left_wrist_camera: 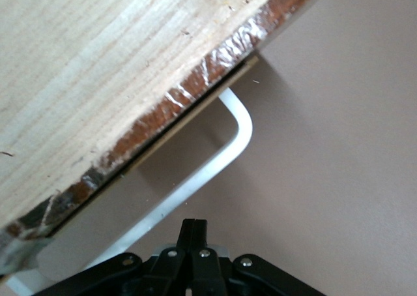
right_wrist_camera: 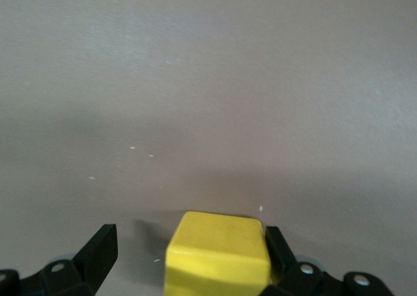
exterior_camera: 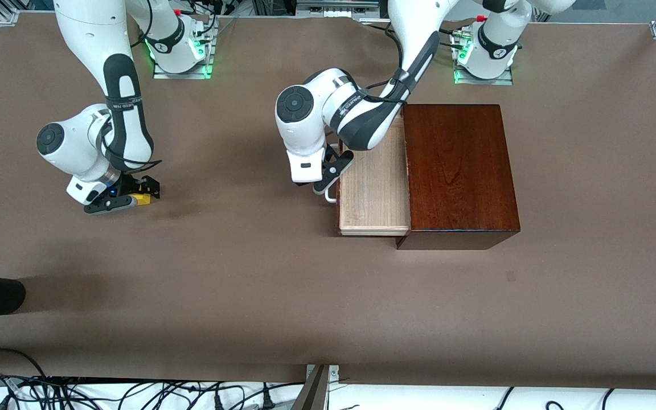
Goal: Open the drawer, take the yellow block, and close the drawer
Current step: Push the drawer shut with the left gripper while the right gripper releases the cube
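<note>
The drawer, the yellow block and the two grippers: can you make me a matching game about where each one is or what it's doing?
Things:
1. drawer
2. yellow block
3. left gripper
4. right gripper

States:
A. jaws open, low over the table toward the right arm's end
B. pulled out of the dark wooden box, pale inside showing
C. jaws shut, at the white loop handle
D. sitting between open jaws, touching one of them

Pairs: 1-B, 2-D, 3-C, 4-A
</note>
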`<state>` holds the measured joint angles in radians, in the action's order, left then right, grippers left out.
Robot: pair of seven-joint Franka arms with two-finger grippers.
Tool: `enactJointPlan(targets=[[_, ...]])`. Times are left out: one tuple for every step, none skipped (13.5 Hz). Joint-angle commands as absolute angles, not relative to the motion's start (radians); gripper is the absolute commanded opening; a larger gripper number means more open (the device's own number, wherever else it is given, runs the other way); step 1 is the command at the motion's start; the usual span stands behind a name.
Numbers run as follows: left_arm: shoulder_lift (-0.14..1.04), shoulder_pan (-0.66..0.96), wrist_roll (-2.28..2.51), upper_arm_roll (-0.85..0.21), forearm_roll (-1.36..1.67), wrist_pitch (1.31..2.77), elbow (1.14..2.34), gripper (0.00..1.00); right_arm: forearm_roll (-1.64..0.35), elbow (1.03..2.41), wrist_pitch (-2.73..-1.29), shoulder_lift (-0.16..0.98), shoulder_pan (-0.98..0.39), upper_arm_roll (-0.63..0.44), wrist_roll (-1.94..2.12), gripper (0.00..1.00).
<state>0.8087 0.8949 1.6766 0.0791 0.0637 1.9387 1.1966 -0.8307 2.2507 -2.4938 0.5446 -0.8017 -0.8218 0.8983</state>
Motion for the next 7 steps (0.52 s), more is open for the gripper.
enactJointPlan(targets=[[0.821,0.899,1.672,0.127,0.064,1.898,1.163,0.0,-0.766,2.188,-2.364,0.546,-0.805,-0.883,0.913,1.0],[0.819,0.899,1.655,0.13,0.048,1.881,1.161,0.0,-0.727,2.156,-2.315,0.546,-0.805,-0.905,0.91,1.0],[0.816,0.899,1.638,0.13,0.019,1.872,1.161,0.0,-0.688,2.122,-2.271,0.546,-0.805,-0.926,0.91,1.0],[0.812,0.897,1.628,0.13,0.006,1.868,1.161,0.0,-0.657,2.082,-2.226,0.546,-0.805,-0.948,0.91,1.0],[0.81,0.896,1.615,0.13,0.005,1.858,1.161,0.0,-0.637,2.051,-2.192,0.548,-0.804,-0.96,0.908,1.0],[0.805,0.897,1.599,0.133,0.003,1.856,1.163,0.0,-0.62,2.024,-2.169,0.548,-0.804,-0.969,0.908,1.0],[0.804,0.896,1.579,0.135,-0.005,1.856,1.167,0.0,-0.605,1.993,-2.149,0.548,-0.804,-0.979,0.905,1.0]])
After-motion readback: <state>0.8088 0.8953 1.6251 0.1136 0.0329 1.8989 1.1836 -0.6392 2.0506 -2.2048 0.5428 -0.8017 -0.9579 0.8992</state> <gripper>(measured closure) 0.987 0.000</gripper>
